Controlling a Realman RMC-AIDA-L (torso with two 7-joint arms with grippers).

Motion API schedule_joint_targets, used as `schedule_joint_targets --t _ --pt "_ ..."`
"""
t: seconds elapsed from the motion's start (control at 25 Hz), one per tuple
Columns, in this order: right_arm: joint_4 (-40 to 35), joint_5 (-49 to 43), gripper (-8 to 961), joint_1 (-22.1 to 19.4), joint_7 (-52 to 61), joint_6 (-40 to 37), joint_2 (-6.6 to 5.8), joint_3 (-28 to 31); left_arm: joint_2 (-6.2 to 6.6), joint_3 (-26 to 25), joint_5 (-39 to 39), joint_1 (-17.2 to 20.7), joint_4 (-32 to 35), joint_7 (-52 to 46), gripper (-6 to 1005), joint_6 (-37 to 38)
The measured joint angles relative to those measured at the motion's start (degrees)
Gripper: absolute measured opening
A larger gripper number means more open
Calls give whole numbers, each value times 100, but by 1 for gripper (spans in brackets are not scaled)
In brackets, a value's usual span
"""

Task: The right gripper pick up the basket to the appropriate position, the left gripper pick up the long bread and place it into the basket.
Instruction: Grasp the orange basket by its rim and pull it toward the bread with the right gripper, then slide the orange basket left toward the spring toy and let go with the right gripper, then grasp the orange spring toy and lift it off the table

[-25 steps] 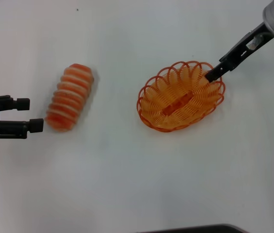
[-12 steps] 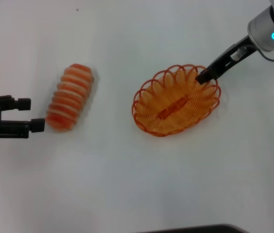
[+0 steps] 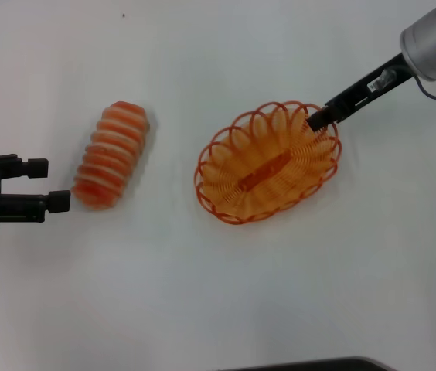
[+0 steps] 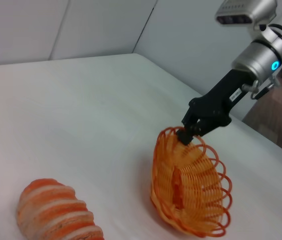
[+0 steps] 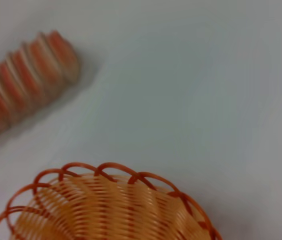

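The orange wire basket (image 3: 266, 172) is near the table's middle, empty. My right gripper (image 3: 318, 118) is shut on the basket's far right rim; the left wrist view shows it gripping that rim (image 4: 187, 133) with the basket (image 4: 191, 187) tilted. The striped long bread (image 3: 111, 154) lies on the table to the basket's left. It also shows in the left wrist view (image 4: 56, 212) and the right wrist view (image 5: 23, 80). My left gripper (image 3: 54, 184) is open and empty, just left of the bread's near end. The right wrist view shows the basket's rim (image 5: 106, 200).
The white table (image 3: 218, 294) is bare around both things. A dark edge (image 3: 311, 365) shows at the front. In the left wrist view the table's far edge (image 4: 261, 135) lies behind the right arm.
My right gripper has moved left with the basket, bringing it closer to the bread. The left gripper and the bread have not moved.
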Motion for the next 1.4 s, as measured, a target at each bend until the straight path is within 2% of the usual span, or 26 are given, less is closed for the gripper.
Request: schedule_joint_targets --t 0.16,0.32,0.44,0.72,1.08,1.16,1.28,1.4 --pt "-101 574 74 -248 102 -268 -115 491 0 -27 0 25 8 0 899 7" --pt "34 1087 72 -567 313 -238 -177 607 0 -36 0 36 13 2 899 -22" --pt "278 1272 70 -691 445 -48 -145 619 0 -31 0 9 5 2 899 -63" --pt "695 1337 74 -763 500 539 45 758 0 -16 0 -55 7 5 899 -85" --pt "614 1432 108 -816 541 667 86 800 0 -29 0 -58 15 3 900 -89" --pt "443 1594 334 -885 517 601 49 875 0 -34 0 -58 24 2 900 -89" --pt "-7 2316 445 -1117 206 252 -47 981 0 -44 -2 -58 30 -5 900 -90" --pt "-510 3206 557 -1364 -565 -497 -130 979 0 -55 -31 -58 47 -104 899 -100"
